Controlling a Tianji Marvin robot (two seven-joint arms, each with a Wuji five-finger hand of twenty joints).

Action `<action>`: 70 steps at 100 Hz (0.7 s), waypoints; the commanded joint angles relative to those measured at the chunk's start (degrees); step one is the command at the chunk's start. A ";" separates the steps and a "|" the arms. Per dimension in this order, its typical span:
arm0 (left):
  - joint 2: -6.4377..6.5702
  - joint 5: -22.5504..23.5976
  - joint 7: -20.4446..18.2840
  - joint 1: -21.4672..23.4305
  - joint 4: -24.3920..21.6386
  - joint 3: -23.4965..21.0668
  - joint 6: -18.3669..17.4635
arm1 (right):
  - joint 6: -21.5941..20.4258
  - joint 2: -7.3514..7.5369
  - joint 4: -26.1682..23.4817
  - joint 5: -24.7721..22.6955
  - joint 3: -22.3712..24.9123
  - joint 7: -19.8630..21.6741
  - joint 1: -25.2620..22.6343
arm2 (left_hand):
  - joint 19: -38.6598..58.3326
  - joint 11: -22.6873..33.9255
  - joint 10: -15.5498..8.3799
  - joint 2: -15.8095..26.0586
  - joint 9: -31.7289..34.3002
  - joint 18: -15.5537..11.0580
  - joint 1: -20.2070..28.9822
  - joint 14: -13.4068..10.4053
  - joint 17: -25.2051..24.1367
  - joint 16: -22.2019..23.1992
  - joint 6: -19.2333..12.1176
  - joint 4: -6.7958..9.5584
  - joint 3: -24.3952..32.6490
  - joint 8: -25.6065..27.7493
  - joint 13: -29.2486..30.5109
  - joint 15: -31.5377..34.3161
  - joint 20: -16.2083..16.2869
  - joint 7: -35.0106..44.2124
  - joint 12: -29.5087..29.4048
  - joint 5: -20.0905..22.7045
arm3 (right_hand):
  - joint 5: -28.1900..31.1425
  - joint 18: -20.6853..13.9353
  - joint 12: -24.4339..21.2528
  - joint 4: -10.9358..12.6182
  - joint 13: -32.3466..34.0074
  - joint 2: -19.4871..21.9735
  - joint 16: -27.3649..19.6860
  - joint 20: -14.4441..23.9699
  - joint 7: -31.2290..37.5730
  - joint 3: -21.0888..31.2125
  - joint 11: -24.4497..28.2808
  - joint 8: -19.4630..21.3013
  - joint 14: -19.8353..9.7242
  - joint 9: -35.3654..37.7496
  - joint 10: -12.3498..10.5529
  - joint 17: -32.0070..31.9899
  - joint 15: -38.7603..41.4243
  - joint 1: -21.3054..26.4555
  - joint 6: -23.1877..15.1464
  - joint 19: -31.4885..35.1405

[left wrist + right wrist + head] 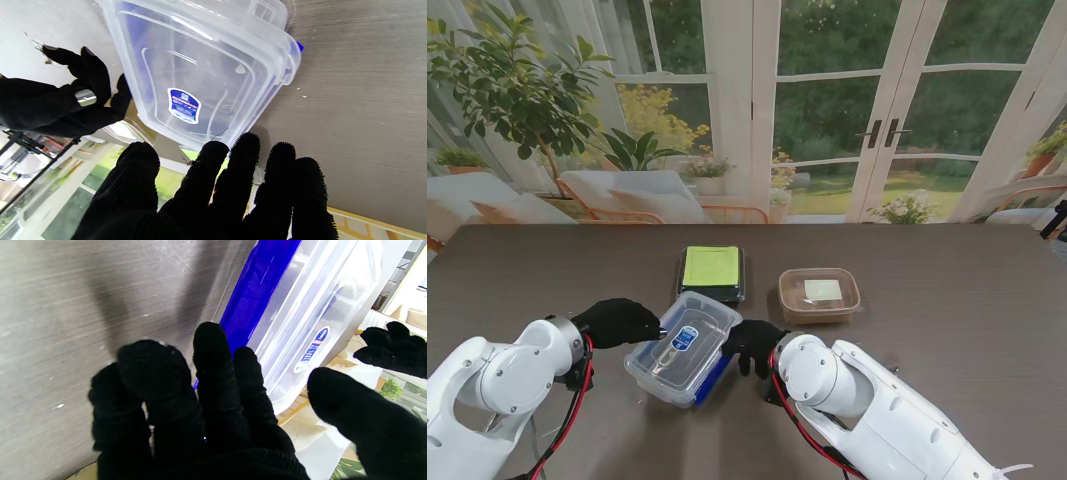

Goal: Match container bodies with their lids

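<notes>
We flank the clear rectangular plastic container (683, 346), tilted on its blue lid (712, 378) near us. Our black-gloved left hand (617, 322) spreads fingers beside its glossy walls, holding nothing, while our right hand grips the container's side.

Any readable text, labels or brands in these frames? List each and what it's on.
Blue and white sticker on the clear plastic container: printed lines show, but too small and blurred to read in every view.
Pale label in the brown container: nothing legible.
Green-lidded dark container: no text visible.
No other words, numbers or signs.
</notes>
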 commanded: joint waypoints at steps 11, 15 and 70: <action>-0.06 -0.78 -1.93 -2.19 4.04 0.77 1.77 | 0.27 -0.37 -0.03 0.11 -0.57 1.14 -0.48 | 2.44 0.91 1.10 1.38 0.39 -0.72 0.29 1.43 -0.53 1.12 0.85 2.13 0.97 -0.25 0.75 1.30 0.37 -1.23 0.97 -1.37 | -3.13 0.48 0.70 -1.04 1.00 0.28 0.80 0.57 -7.46 -0.77 1.47 -0.20 0.03 1.33 -0.19 11.95 1.46 -1.27 -2.66 2.13; 0.03 -0.78 -2.37 -2.72 4.71 1.20 2.20 | 0.33 -0.37 -0.03 0.13 -0.57 1.16 -0.45 | 2.60 1.00 1.22 1.44 0.32 -0.84 0.12 1.38 -0.59 1.28 1.12 2.10 1.07 -0.40 0.71 1.53 0.41 -1.57 1.17 -1.89 | -3.12 0.48 0.70 -1.04 1.00 0.25 0.78 0.56 -7.43 -0.79 1.46 -0.18 -0.16 1.30 -0.17 11.95 1.42 -1.25 -2.62 2.14; 1.59 -0.81 -10.90 -5.40 5.28 6.03 6.88 | 0.13 -0.52 0.46 0.79 -0.56 1.12 -0.28 | 8.13 2.83 1.99 2.03 1.73 -1.51 -0.79 2.68 0.56 4.82 1.94 1.95 1.24 -0.21 1.91 7.00 2.83 -0.83 4.59 -0.27 | -3.22 0.48 0.69 -1.04 1.01 0.16 0.78 0.53 -7.35 -0.73 1.52 -0.15 -0.27 1.41 -0.10 11.94 1.51 -1.17 -2.61 2.15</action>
